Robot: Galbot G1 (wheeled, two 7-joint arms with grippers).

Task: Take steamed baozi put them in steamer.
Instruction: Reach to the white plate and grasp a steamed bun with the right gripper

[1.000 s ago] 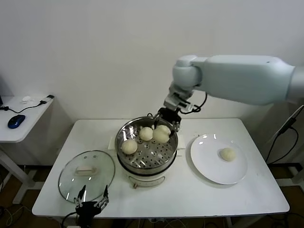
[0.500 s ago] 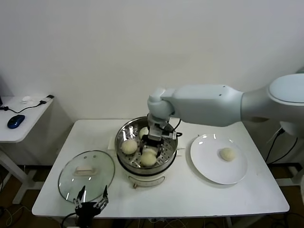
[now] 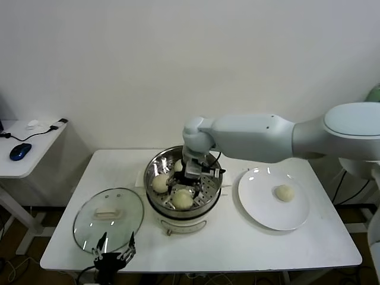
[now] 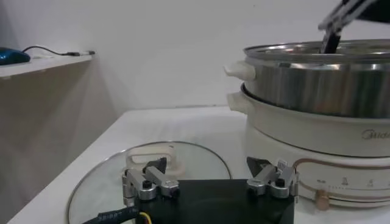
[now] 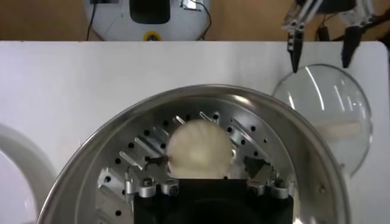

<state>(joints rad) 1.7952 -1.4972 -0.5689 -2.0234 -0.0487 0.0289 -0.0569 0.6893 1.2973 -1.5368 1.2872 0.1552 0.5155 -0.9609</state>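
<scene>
The steamer (image 3: 155,205) stands mid-table with three steamed baozi in its perforated tray: one at the left (image 3: 160,183), one at the front (image 3: 183,199) and one at the back (image 3: 177,164), partly hidden by the arm. A fourth baozi (image 3: 285,192) lies on the white plate (image 3: 261,208). My right gripper (image 3: 181,185) reaches down into the steamer, open. In the right wrist view its jaws (image 5: 204,163) stand either side of the front baozi (image 5: 198,146), which rests on the tray (image 5: 122,158). My left gripper (image 3: 113,253) is parked, open and empty, at the table's front edge.
The round glass lid (image 3: 108,218) lies flat left of the steamer, just beyond the left gripper (image 4: 208,176); it also shows in the left wrist view (image 4: 109,182). A side table with a blue mouse (image 3: 19,151) stands at far left. The wall is close behind.
My right gripper came from the steamer's back rim over the tray with a baozi, then lowered it to the tray's front. The baozi now rests there. The left arm has not moved.
</scene>
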